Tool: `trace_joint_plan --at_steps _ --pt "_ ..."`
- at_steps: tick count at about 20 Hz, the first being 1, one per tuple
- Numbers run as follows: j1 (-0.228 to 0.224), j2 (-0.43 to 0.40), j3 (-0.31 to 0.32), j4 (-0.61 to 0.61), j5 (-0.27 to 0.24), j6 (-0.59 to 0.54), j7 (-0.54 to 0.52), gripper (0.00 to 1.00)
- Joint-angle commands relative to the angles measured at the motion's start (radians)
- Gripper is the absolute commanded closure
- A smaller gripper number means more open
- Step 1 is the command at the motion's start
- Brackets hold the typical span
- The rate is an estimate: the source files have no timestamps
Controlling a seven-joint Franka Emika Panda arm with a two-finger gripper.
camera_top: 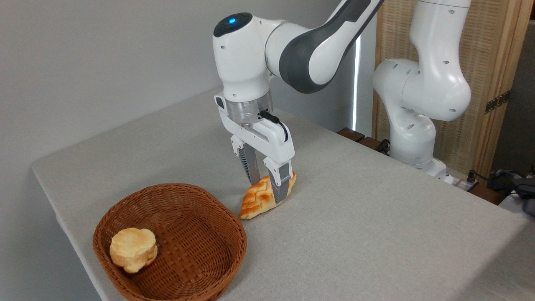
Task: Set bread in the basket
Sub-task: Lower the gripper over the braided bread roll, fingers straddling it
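Two fingers of the gripper (267, 187) were open around the bread (262, 198), one on each side of its upper half. The loaf lay tilted on the table (376, 217), low tip just outside the basket (196, 234) rim at its 2 o'clock. A bun (133, 249) sat inside, towards 8 o'clock.

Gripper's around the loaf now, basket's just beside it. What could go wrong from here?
1. The gripper straddles the bread towards its far end, so the long near end may sag or swing on lifting, and could slip out.
2. The loaf's near tip sits close to the basket rim; a low carry might catch it.
3. A round bun already lies in the basket's left side; dropping there could land the loaf on it.
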Motion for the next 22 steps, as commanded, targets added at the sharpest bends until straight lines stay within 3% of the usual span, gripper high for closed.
trace_joint_plan --at_steps 1,3,6,7,17,20,22 --pt "-0.007 0.007 0.007 -0.013 -0.006 0.021 0.009 0.00" --pt "-0.009 0.010 0.007 -0.013 -0.004 0.019 0.009 0.05" --pt "-0.015 0.010 0.007 -0.016 -0.004 0.016 0.012 0.46" --pt "-0.015 0.010 0.007 -0.016 -0.004 0.014 0.013 0.51" --pt "-0.015 0.004 0.009 -0.016 -0.004 0.007 0.021 0.54" --pt "-0.015 0.004 0.009 -0.016 -0.004 0.007 0.019 0.61" --pt "-0.015 0.004 0.009 -0.016 -0.004 0.007 0.021 0.61"
